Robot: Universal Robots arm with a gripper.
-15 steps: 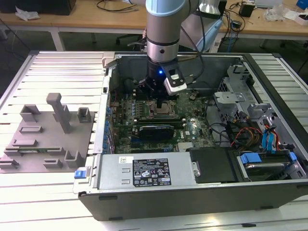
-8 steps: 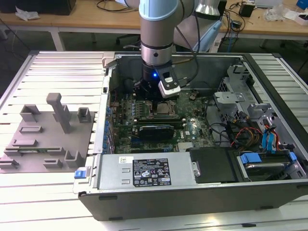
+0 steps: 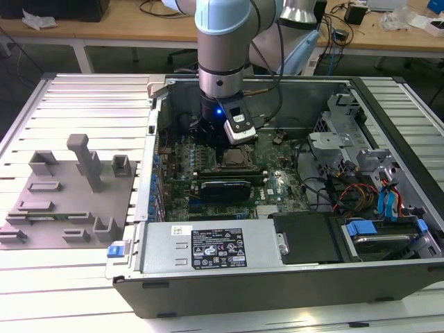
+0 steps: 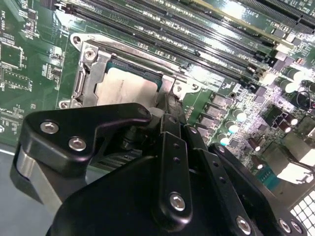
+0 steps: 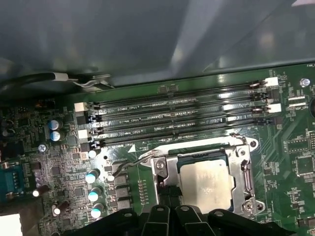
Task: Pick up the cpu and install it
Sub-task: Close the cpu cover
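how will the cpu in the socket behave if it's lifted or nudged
The cpu is a thin flat square with a metal top, so probably stiff and light. That smooth top looks slippery. It lies flat inside the socket frame, so a sideways push would likely stop at the rim.

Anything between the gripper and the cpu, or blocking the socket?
Nothing visible does. The cpu lies inside the socket frame, its silvery top bare, with the gripper right at its edge in both wrist views.

Open computer case [image 3: 277, 295] on slatted desk [image 3: 62, 291]: green motherboard [image 3: 279, 189], memory slots [image 5: 177, 119], silver power supply [image 3: 163, 243] with white sticker [image 3: 218, 248], blue drive caddy [image 3: 361, 227]. Grey fixture plate [image 3: 62, 205] beside case, on the exterior view's left.
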